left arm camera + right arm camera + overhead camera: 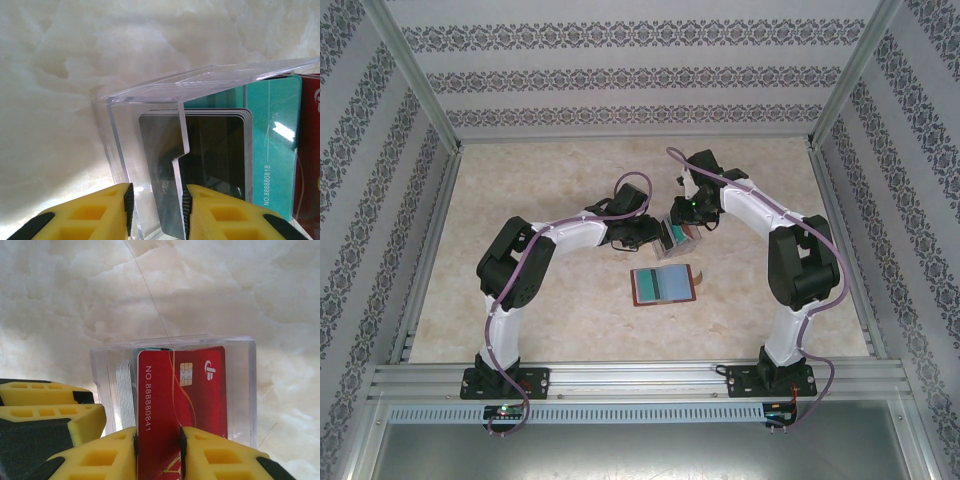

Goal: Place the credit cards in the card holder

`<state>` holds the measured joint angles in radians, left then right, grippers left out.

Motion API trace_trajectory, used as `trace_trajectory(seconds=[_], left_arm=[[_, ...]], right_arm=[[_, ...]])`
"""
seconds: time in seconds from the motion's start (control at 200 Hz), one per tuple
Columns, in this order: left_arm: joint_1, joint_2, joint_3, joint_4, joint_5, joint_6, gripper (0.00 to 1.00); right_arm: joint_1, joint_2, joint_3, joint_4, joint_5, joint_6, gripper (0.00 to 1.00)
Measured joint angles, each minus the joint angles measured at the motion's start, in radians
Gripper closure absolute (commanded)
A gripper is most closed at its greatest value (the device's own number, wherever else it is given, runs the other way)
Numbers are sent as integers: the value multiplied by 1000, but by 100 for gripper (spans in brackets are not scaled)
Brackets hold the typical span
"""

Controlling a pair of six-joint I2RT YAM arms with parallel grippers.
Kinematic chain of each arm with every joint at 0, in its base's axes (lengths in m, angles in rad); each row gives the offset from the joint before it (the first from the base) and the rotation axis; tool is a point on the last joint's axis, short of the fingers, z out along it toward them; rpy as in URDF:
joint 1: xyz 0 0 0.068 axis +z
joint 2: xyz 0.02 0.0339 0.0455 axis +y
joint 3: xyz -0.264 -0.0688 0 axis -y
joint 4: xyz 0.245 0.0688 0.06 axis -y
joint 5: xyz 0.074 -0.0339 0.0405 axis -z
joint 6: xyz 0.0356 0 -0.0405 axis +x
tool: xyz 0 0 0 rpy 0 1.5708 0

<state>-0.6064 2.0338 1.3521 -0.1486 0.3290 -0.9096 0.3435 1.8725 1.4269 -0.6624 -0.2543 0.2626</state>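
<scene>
Right gripper [159, 440] jaws narrow about red card [165, 390]; can't tell if grip firm. Left gripper [157, 202] clamped on tray [150, 95] wall, bracing it. Pinch card squarely, lift straight out, no tray drag. Holder [663, 285] open, at tray's 6 o'clock, apart.

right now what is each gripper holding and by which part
Left gripper clamps the clear tray by its near end wall. Right gripper straddles the red card near its lower end; a hold cannot be told.
</scene>
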Motion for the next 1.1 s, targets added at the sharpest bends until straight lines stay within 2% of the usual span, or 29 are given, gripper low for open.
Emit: trace_trajectory(seconds=[0.055,0.235,0.39,0.929,1.009,1.099], left_arm=[[0,0,0,0,0,0,66],[0,0,0,0,0,0,66],[0,0,0,0,0,0,66],[0,0,0,0,1,0,67],[0,0,0,0,2,0,66],[0,0,0,0,3,0,66]], right_arm=[[-1,0,0,0,3,1,80],[-6,0,0,0,11,0,81],[-6,-6,0,0,11,0,86],[-36,-27,0,0,-42,1,84],[-39,-27,0,0,-53,2,87],[-43,-27,0,0,-62,3,84]])
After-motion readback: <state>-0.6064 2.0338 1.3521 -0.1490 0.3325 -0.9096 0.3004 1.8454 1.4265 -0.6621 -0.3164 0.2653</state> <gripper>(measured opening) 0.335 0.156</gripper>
